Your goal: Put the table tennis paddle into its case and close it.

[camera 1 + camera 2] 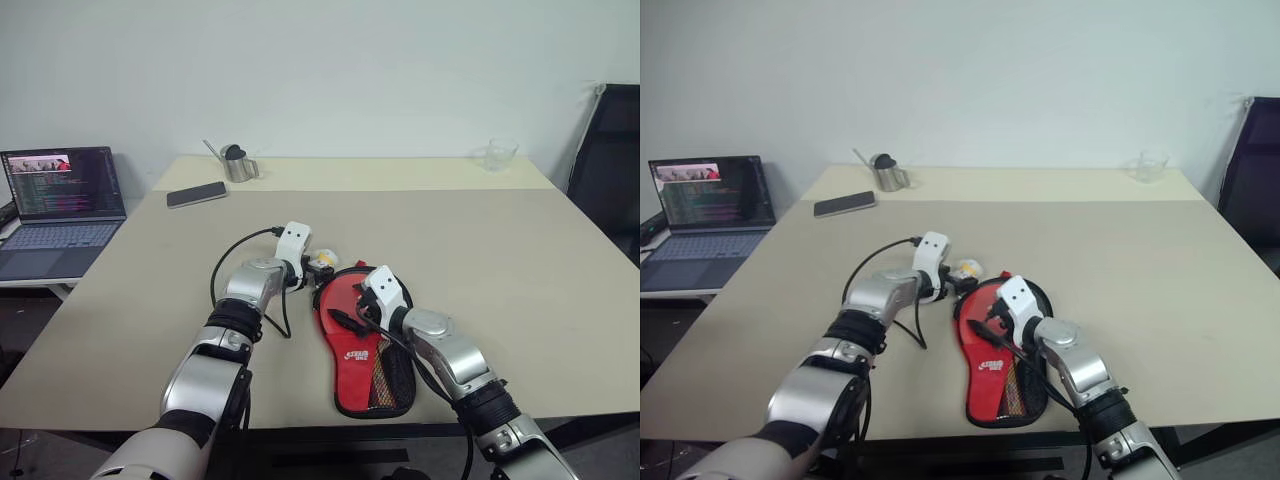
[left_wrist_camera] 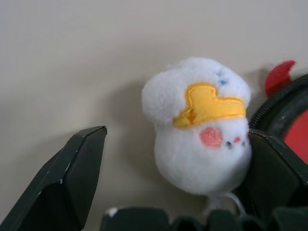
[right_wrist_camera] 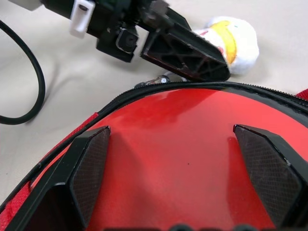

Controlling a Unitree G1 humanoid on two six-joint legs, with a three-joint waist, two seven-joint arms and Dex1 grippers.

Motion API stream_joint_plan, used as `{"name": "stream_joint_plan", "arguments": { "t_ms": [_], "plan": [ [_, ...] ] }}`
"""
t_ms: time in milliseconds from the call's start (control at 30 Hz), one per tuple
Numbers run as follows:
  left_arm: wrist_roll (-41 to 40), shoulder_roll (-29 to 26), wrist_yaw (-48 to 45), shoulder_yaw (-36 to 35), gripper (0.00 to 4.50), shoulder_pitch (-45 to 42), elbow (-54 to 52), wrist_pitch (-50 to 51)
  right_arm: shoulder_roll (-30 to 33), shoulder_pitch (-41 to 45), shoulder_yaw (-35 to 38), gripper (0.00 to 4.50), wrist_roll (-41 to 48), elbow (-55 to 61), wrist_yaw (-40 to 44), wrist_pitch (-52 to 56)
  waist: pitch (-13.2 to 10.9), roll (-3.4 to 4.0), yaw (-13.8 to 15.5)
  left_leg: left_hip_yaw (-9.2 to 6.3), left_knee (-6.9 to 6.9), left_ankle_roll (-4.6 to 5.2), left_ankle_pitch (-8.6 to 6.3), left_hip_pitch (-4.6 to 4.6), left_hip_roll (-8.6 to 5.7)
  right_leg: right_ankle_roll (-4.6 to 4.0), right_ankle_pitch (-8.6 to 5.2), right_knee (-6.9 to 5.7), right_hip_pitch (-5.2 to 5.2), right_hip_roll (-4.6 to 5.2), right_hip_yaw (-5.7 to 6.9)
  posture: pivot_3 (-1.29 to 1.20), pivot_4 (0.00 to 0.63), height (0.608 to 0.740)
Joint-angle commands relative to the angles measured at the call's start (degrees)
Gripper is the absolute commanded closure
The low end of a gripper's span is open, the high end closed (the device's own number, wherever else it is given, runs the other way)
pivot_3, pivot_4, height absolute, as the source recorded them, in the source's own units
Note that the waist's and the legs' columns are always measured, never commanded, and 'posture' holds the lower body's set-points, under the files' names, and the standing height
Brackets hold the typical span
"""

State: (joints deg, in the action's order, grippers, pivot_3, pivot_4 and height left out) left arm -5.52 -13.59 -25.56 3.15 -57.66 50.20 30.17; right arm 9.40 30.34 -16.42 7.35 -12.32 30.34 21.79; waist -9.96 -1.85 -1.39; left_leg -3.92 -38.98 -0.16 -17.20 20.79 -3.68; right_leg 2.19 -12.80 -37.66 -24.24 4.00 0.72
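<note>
from the head views the case (image 1: 368, 350) lies flat on the near middle of the bench (image 1: 480, 260), its round end away from the robot and its narrow handle end toward the front edge, so its long axis runs near to far, leaning a little to the left at the far end. its red front with the white logo and the mesh pocket faces up, and a glossy red surface fills the round end; whether that is the table tennis paddle sitting inside i cannot tell for sure. the left tool (image 1: 318, 268) sits just off the far left rim of the case, and the right tool (image 1: 345, 318) hangs over the round red part. further off stand a laptop (image 1: 62, 205) on a side table to the left, a phone (image 1: 196, 194), a small metal jug (image 1: 238, 163) and a clear glass (image 1: 499, 153) at the far right. the left wrist view gives what the head views barely hint at: a small white plush toy (image 2: 202, 127) with a yellow patch and a pink cheek lies between that tool's wide-spread fingers (image 2: 72, 183), one finger right against its side, with the black zip edge of the case beside it. the right wrist view shows its own fingers (image 3: 86, 178) spread wide above the smooth red face, the black zip rim curving past, and the left tool's finger lying just beyond that rim next to the toy.
</note>
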Motion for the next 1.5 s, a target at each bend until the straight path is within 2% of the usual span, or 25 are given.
{"name": "stream_joint_plan", "arguments": {
  "t_ms": [33, 67, 200, 367, 467, 567, 733, 967, 1300, 1500],
  "plan": [
    [0.4, 2.2, 2.2, -1.3, 0.36, -2.3, 3.8, -2.9, 0.2, -1.2, -0.1, 0.0, -1.0, -0.3, 0.4, 1.6, 0.0, -0.01, 0.0, 0.0, 0.0, 0.0, 0.0, 0.0, 0.0, 0.0, 0.0, 0.0, 0.0, 0.0, 0.01, 0.0, 0.15, 0.74],
    [0.6, 2.5, 2.6, -1.7, 0.57, -3.0, 5.1, -3.7, 0.1, -1.2, 0.0, 0.0, -1.0, -0.3, 0.3, 1.8, 0.0, -0.01, 0.1, -0.01, 0.0, 0.0, 0.0, 0.0, 0.0, 0.0, 0.0, 0.0, 0.01, 0.0, 0.02, 0.0, 0.15, 0.74],
    [1.4, 3.0, 3.7, -2.3, 2.05, -5.4, 9.2, -6.6, -0.2, -1.4, 0.0, 0.0, -1.3, 0.1, 0.4, 2.2, 0.0, -0.01, -0.1, -0.02, 0.0, 0.0, 0.0, 0.0, 0.0, 0.0, 0.0, 0.0, 0.01, 0.01, 0.02, 0.0, 0.15, 0.74],
    [3.8, 2.8, 6.0, -1.4, 3.65, -7.9, 13.4, -11.0, -0.5, -1.9, 0.0, 0.0, -1.6, 0.6, 0.5, 2.8, 0.0, -0.01, -0.1, -0.02, 0.0, 0.0, 0.0, 0.0, 0.0, 0.01, 0.0, -0.01, 0.0, 0.0, 0.03, 0.0, 0.15, 0.74],
    [6.2, 3.2, 8.9, -0.3, 4.22, -10.2, 16.7, -15.3, -0.5, -2.1, 0.2, 0.0, -1.6, 1.1, 0.6, 3.4, 0.0, -0.01, -0.1, -0.03, 0.0, 0.0, 0.0, -0.01, 0.0, 0.01, 0.0, -0.03, 0.0, 0.0, 0.04, 0.0, 0.15, 0.74],
    [8.3, 4.1, 11.4, 0.2, 4.23, -12.7, 19.8, -18.9, -0.4, -2.2, 0.1, 0.0, -1.6, 1.7, 0.8, 4.1, 0.0, -0.02, -0.1, -0.04, 0.0, -0.01, 0.0, 0.01, 0.0, 0.01, 0.0, -0.03, -0.01, 0.0, 0.06, 0.0, 0.15, 0.74],
    [7.0, 5.5, 15.8, -3.7, 4.23, -17.7, 23.9, -21.2, 0.4, -2.4, 0.4, 0.0, -1.7, 3.9, 1.6, 5.9, 0.0, -0.03, -0.1, -0.04, 0.01, -0.01, -0.01, 0.06, -0.01, 0.01, 0.0, 0.02, -0.04, 0.0, 0.07, 0.0, 0.15, 0.74],
    [11.5, 8.7, 17.8, -2.0, 4.23, -20.2, 26.6, -24.1, 2.7, -4.6, 0.4, 0.0, -1.4, 9.7, 3.0, 10.5, 0.0, -0.04, -0.1, -0.03, 0.04, -0.02, -0.01, 0.07, -0.03, 0.03, -0.01, 0.05, -0.03, 0.0, 0.12, 0.0, 0.15, 0.74],
    [21.0, 13.4, 21.6, 3.9, 4.23, -22.1, 28.2, -27.9, 4.3, -9.1, -0.1, 0.0, -1.3, 18.0, 2.4, 15.7, 0.0, -0.05, 0.1, -0.04, 0.05, -0.02, -0.01, 0.11, -0.03, 0.05, -0.02, 0.1, -0.03, 0.0, 0.15, 0.0, 0.15, 0.74],
    [29.9, 16.4, 23.0, 11.4, 4.23, -22.9, 28.8, -31.7, 4.5, -13.1, 0.3, 0.0, -1.2, 23.5, 0.7, 18.8, 0.0, -0.05, 0.8, -0.05, 0.11, -0.02, -0.02, 0.14, -0.04, 0.07, -0.04, 0.27, -0.02, -0.01, 0.2, 0.0, 0.15, 0.74]
  ]
}}
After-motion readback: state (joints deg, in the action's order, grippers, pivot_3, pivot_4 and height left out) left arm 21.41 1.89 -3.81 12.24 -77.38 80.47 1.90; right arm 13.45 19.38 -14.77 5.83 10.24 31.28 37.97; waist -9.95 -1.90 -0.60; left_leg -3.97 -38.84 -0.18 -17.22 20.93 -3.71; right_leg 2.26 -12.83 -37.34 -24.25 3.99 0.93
